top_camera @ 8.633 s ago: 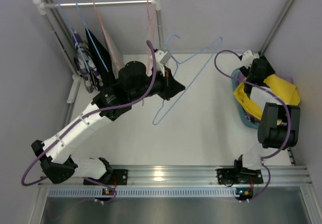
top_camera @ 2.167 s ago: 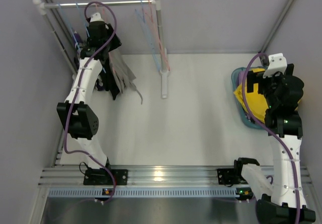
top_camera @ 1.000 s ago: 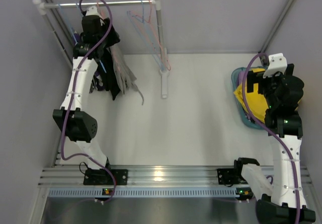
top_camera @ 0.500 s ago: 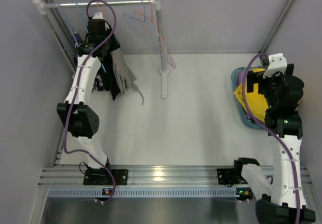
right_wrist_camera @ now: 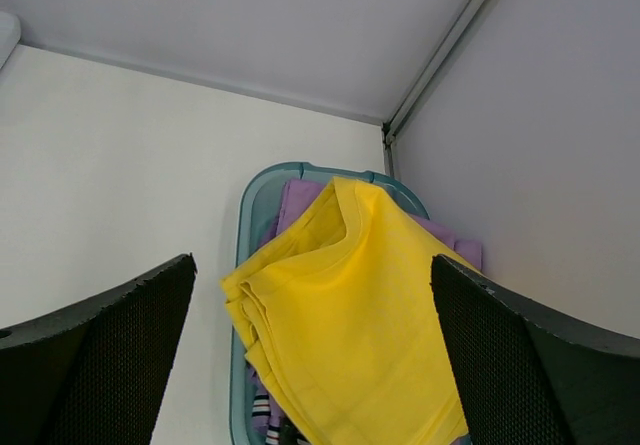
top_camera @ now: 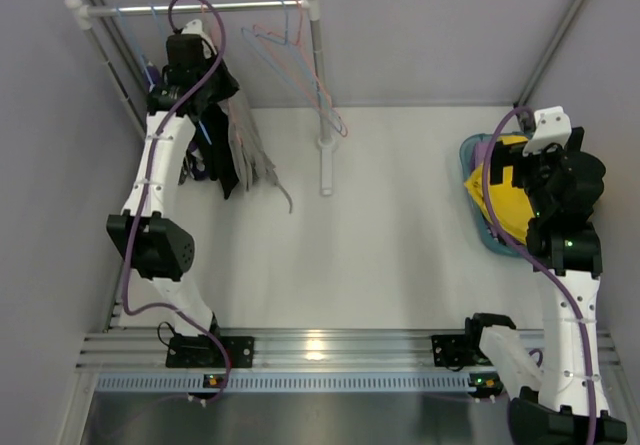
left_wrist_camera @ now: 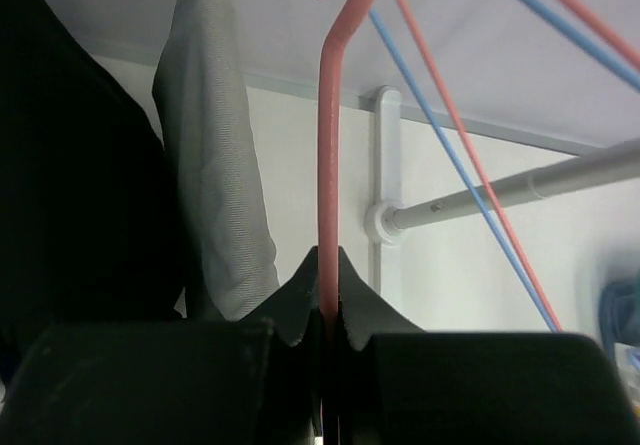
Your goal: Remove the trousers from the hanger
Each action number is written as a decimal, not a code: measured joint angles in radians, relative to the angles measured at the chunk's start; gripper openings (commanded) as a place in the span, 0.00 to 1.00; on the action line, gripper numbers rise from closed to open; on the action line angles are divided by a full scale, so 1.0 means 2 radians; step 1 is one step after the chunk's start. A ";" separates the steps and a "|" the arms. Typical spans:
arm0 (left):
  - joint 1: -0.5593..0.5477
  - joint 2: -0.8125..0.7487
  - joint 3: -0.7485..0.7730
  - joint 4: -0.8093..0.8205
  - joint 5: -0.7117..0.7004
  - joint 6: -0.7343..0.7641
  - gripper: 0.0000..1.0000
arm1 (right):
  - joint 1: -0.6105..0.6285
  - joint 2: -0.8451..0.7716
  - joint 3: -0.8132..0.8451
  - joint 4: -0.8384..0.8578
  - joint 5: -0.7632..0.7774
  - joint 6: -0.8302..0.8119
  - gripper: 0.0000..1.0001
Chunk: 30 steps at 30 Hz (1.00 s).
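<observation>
My left gripper (top_camera: 214,77) is up by the clothes rail (top_camera: 250,7), shut on the pink wire neck of a hanger (left_wrist_camera: 328,165), which is pinched between the jaws (left_wrist_camera: 328,270). Grey-beige trousers (top_camera: 250,150) hang from it and show in the left wrist view (left_wrist_camera: 215,175). Black trousers (top_camera: 218,155) hang beside them, dark at the left of the wrist view (left_wrist_camera: 80,195). My right gripper (right_wrist_camera: 308,270) is open and empty above the teal basket (right_wrist_camera: 243,235). In the basket, yellow trousers (right_wrist_camera: 360,335) lie on top of lilac ones (right_wrist_camera: 300,200).
Empty pink and blue hangers (top_camera: 295,60) hang at the right end of the rail, by its white post (top_camera: 322,145). The basket (top_camera: 468,187) sits at the far right against the wall. A patterned garment (top_camera: 190,170) hangs behind my left arm.
My left arm went from holding an empty hanger at mid-table to the rail and closed on the pink hanger. The empty hangers and grey-beige trousers are swaying. My right arm is still.
</observation>
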 measured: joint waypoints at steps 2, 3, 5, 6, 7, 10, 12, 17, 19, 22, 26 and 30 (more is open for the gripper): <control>0.000 -0.018 0.002 -0.006 0.014 -0.004 0.00 | 0.000 -0.001 0.000 0.000 -0.003 0.002 0.99; 0.000 -0.028 0.003 -0.007 0.019 -0.006 0.00 | 0.000 -0.001 0.000 0.000 -0.004 0.004 0.99; 0.000 -0.046 0.006 -0.009 0.028 -0.013 0.00 | 0.000 -0.002 0.000 0.000 -0.007 0.007 0.99; 0.000 -0.064 0.007 -0.010 0.033 -0.015 0.00 | 0.000 -0.002 0.000 0.000 -0.007 0.008 1.00; 0.000 -0.076 0.007 -0.010 0.037 -0.018 0.00 | 0.000 -0.002 0.000 0.000 -0.008 0.009 0.99; 0.000 -0.125 -0.011 -0.019 0.052 -0.030 0.00 | 0.000 -0.002 0.000 -0.001 -0.010 0.012 0.99; 0.000 -0.157 -0.039 -0.024 0.066 -0.033 0.00 | 0.000 -0.002 0.000 -0.001 -0.011 0.012 0.99; 0.000 -0.239 -0.132 -0.023 0.110 -0.037 0.00 | 0.000 -0.006 0.000 -0.006 -0.017 0.013 0.99; 0.000 -0.276 -0.175 -0.025 0.131 -0.041 0.00 | 0.000 -0.011 0.000 -0.009 -0.022 0.016 1.00; 0.000 -0.323 -0.225 -0.039 0.163 -0.047 0.00 | 0.000 -0.022 0.000 -0.012 -0.030 0.019 1.00; 0.000 -0.369 -0.251 -0.079 0.208 -0.053 0.00 | 0.000 -0.032 0.000 -0.015 -0.041 0.022 0.99; 0.000 -0.405 -0.262 -0.128 0.258 -0.051 0.00 | 0.000 -0.039 0.001 -0.025 -0.047 0.022 1.00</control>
